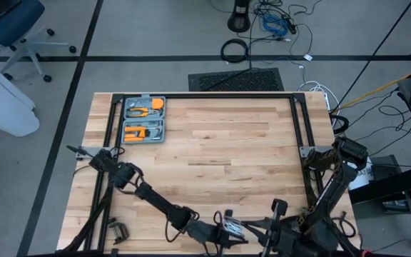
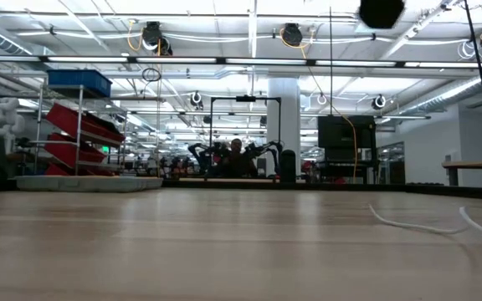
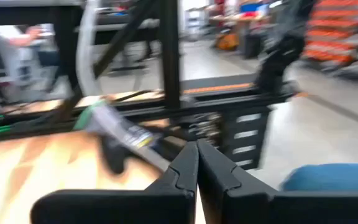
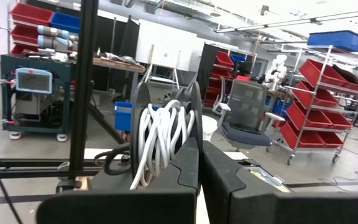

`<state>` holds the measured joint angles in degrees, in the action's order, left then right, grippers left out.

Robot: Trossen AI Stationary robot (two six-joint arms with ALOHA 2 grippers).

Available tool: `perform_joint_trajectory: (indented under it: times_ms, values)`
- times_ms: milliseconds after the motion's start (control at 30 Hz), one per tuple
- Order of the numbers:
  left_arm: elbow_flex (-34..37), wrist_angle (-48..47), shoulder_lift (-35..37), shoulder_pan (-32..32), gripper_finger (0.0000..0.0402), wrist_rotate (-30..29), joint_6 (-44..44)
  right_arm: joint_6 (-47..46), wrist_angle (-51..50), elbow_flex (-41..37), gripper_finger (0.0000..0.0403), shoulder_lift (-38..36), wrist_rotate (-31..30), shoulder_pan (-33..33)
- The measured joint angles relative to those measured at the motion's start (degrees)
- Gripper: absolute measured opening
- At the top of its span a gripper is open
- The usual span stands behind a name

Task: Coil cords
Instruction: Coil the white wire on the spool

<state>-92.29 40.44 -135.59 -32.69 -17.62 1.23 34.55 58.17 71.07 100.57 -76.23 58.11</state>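
The small black reel (image 4: 163,134), wound with several turns of white cord, shows edge-on just past my right gripper's (image 4: 199,146) shut fingers. In the high view the reel (image 1: 232,225) sits at the table's near edge, between my left gripper (image 1: 217,230) and my right gripper (image 1: 257,228). My left gripper (image 3: 197,154) is shut, and nothing shows between its fingers. In the low view, loose white cord (image 2: 417,226) lies slack on the table. My right gripper is shut at the rim of the reel's right black flange (image 4: 194,127), which runs down into the line between the two fingertips. The reel stands on edge beyond the fingers. The fingers themselves hide the place of contact.
A grey tool case (image 1: 143,119) with orange tools lies open at the table's far left. Black frame rails (image 1: 302,121) run along the table's sides and far edge. Bare wood (image 1: 212,143) fills the middle. Cables (image 1: 273,25) lie on the floor beyond the table.
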Motion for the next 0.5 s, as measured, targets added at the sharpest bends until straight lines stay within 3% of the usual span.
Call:
perform_joint_trajectory:
  times_ms: [67, 133, 300, 500]
  values:
    - [0.00, -1.03, 0.00, -0.53, 0.0023, -5.25, -0.45, 0.01, -0.04, 0.00, 0.0000, 0.00, 0.00, 0.42]
    - [0.00, -0.98, 0.00, -0.70, 0.0046, -6.87, -2.79, 0.03, -0.17, 0.00, 0.0000, 0.00, -0.02, 0.58]
    - [0.00, -0.47, 0.00, 1.31, 0.0122, -3.73, -11.58, 0.01, -0.30, 0.00, 0.0000, 0.00, -0.02, 0.43]
    - [0.00, 1.78, 0.00, 2.81, 0.0184, -2.84, -14.34, -0.49, -0.76, 0.00, 0.0000, 0.00, 3.33, -0.38]
